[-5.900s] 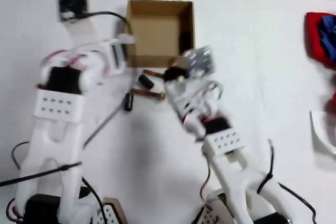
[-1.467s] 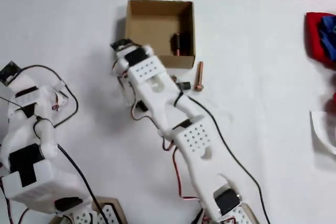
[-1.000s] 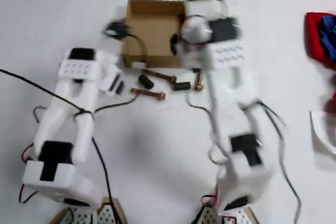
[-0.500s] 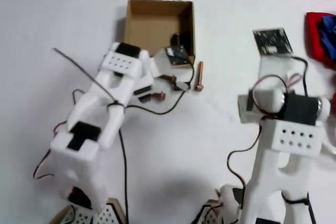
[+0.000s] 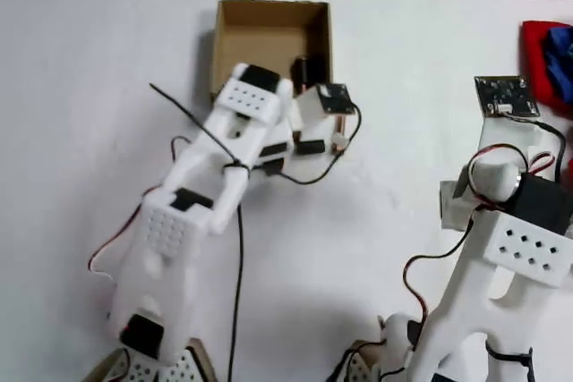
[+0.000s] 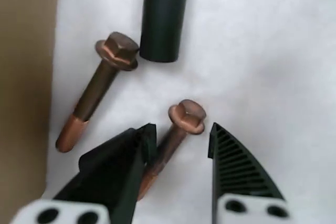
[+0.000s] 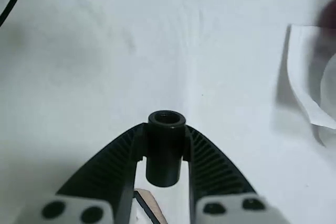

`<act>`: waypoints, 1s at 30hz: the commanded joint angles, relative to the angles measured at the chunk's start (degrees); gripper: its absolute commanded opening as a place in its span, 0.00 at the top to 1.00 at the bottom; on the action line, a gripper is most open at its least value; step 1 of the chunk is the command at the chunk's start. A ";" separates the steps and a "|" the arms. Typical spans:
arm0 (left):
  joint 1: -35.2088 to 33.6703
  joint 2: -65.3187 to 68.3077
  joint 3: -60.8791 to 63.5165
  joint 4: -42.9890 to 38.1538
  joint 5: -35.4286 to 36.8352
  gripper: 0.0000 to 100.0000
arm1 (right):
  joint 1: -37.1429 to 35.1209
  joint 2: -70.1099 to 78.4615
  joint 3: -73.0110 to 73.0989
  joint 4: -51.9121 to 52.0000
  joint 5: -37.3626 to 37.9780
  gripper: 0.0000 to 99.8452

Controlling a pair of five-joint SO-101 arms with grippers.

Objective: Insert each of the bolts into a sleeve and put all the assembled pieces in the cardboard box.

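My left gripper (image 6: 181,132) is open in front of the cardboard box (image 5: 260,38), its fingers on either side of a copper bolt (image 6: 176,135) lying on the white table. A second bolt (image 6: 100,95) lies beside it, close to the box wall (image 6: 23,77). A black sleeve (image 6: 164,17) rests just beyond both bolts; the sleeve (image 5: 311,146) also shows in the high view. One dark assembled piece (image 5: 309,69) lies inside the box. My right gripper (image 7: 165,129) is shut on another black sleeve (image 7: 165,148), held upright above the table at the right.
A red and blue cloth (image 5: 548,55) lies at the far right edge. A white sheet (image 7: 310,90) curls up near the right gripper. The left arm (image 5: 237,131) and its cable (image 5: 237,248) stretch across the table's middle. The right arm (image 5: 510,248) stands at the right.
The left arm has swung right and forward, so its gripper now stands over the bolts by the box. The right arm has shifted a little right and back.
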 commanded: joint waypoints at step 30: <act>-3.87 6.24 -32.66 16.18 21.19 0.97 | 0.13 -2.51 14.51 -13.14 -0.26 0.98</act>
